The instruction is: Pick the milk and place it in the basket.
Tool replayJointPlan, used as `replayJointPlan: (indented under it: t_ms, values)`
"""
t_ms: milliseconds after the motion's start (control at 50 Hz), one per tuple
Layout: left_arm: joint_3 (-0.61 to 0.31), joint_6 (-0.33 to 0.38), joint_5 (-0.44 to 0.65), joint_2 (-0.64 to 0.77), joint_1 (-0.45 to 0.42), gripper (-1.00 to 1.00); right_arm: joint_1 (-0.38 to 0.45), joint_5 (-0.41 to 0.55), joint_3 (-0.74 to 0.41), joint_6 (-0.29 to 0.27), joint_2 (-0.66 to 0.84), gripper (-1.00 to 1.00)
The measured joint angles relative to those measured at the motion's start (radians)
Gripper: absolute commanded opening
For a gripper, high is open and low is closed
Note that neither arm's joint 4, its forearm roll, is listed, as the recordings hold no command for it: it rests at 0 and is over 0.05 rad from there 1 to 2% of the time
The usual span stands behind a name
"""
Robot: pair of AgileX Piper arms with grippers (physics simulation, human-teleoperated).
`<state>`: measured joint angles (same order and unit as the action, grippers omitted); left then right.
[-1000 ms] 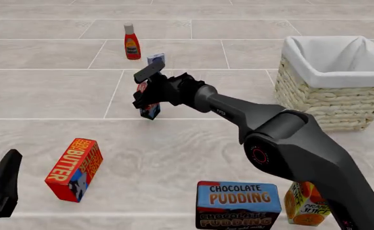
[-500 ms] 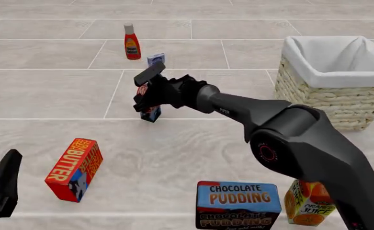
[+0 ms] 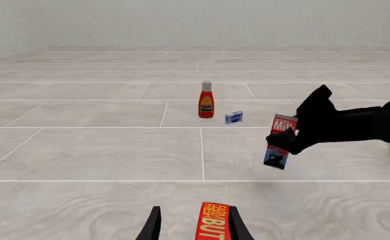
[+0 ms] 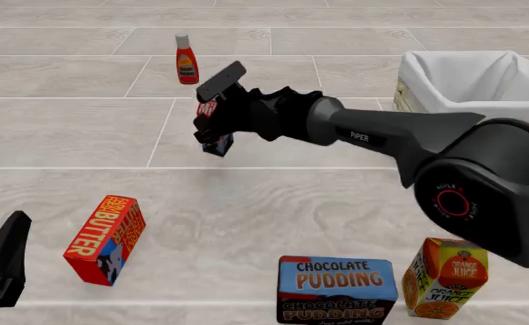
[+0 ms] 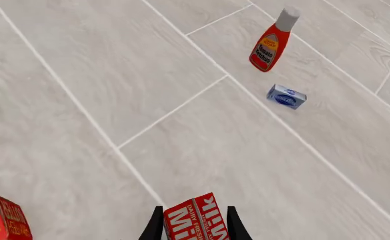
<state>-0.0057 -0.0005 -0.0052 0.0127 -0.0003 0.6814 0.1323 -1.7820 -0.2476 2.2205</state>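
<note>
R gripper (image 4: 217,122) clamped on milk carton (image 4: 215,133), held tilted off the table, at approx 9 o'clock from wicker basket (image 4: 474,88). L gripper (image 3: 193,231) fingers apart, idle near butter box (image 4: 106,240).

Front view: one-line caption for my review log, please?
Right tool holds the small red milk carton lifted off the tiled table, left of the pale wicker basket.

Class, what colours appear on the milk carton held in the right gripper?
The milk is red with white lettering above and dark blue below; the left wrist view shows it best, clamped in the right gripper.
</note>
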Motion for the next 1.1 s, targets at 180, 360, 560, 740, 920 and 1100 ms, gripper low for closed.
replayJointPlan:
  t_ms: [180,360,560,740,920,1100]
  values:
    - [0.0,0.0,0.0,0.0,0.0,1.0,-0.015,-0.003,0.066,-0.004,-0.108,-1.0]
    - [0.0,0.0,0.0,0.0,0.0,1.0,-0.047,0.014,0.106,-0.004,-0.208,-1.0]
    - [0.0,0.0,0.0,0.0,0.0,1.0,-0.101,0.053,0.122,-0.004,-0.315,-1.0]
    - [0.0,0.0,0.0,0.0,0.0,1.0,-0.179,0.102,0.113,-0.011,-0.39,-1.0]
    - [0.0,0.0,0.0,0.0,0.0,1.0,-0.242,0.147,0.11,-0.018,-0.458,-1.0]
    - [0.0,0.0,0.0,0.0,0.0,1.0,-0.31,0.18,0.112,-0.033,-0.513,-1.0]
